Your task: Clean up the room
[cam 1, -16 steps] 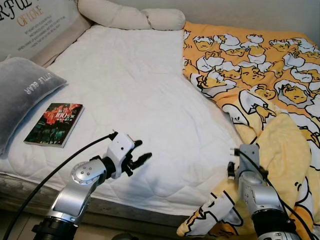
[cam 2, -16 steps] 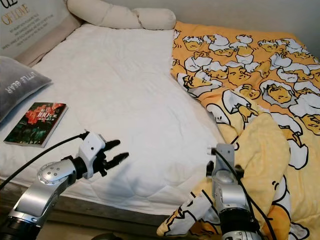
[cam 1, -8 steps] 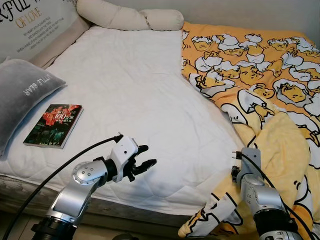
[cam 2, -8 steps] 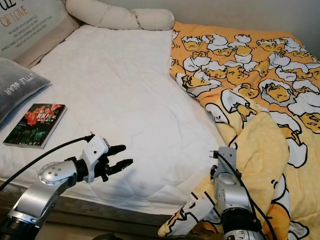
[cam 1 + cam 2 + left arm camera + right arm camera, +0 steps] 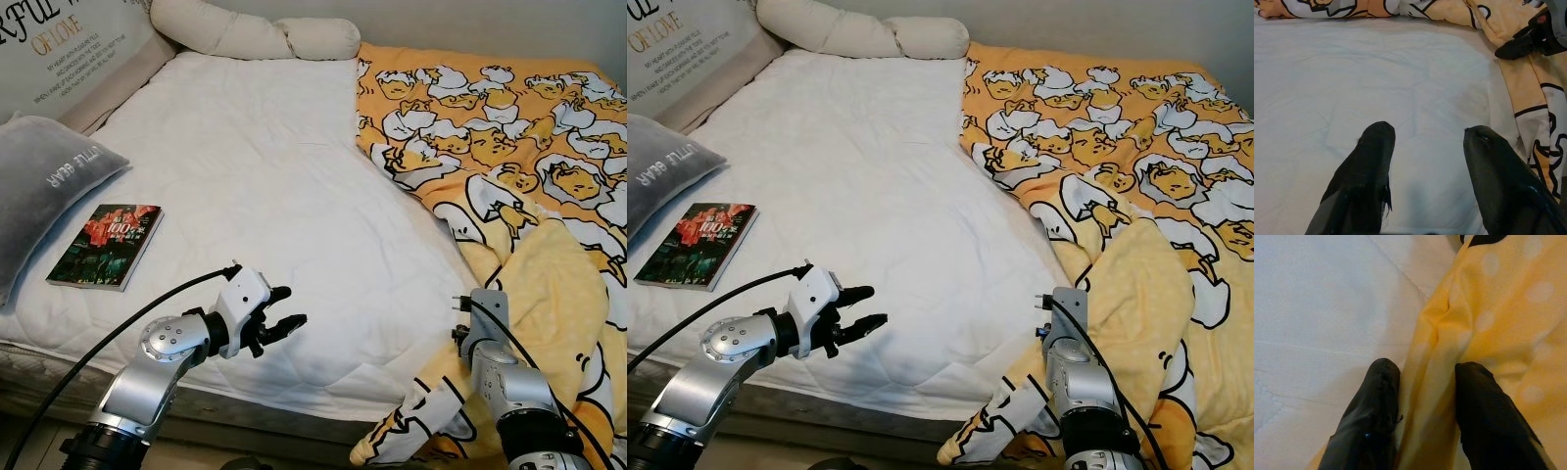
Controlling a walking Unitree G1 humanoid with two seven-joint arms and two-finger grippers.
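One book [image 5: 106, 246], one grey cushion [image 5: 44, 186], one yellow duvet [image 5: 509, 147], one cream bolster [image 5: 255, 34], one mattress [image 5: 255, 176].

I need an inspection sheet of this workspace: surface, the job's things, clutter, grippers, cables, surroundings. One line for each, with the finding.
Surface: white quilted mattress, mostly bare.
Job's things: yellow cartoon-print blanket bunched on the robot's right side, one corner hanging over the bed's edge.
Clutter: book lying flat near the grey pillow.
Grippers: left gripper over the mattress's front edge, jaws open, holding nothing; right gripper at the blanket's edge, jaws open with a yellow fold between them.
Cables: black cable along the left arm; another on the right wrist.
Surroundings: cream bolster at the far end of the bed; headboard with lettering.
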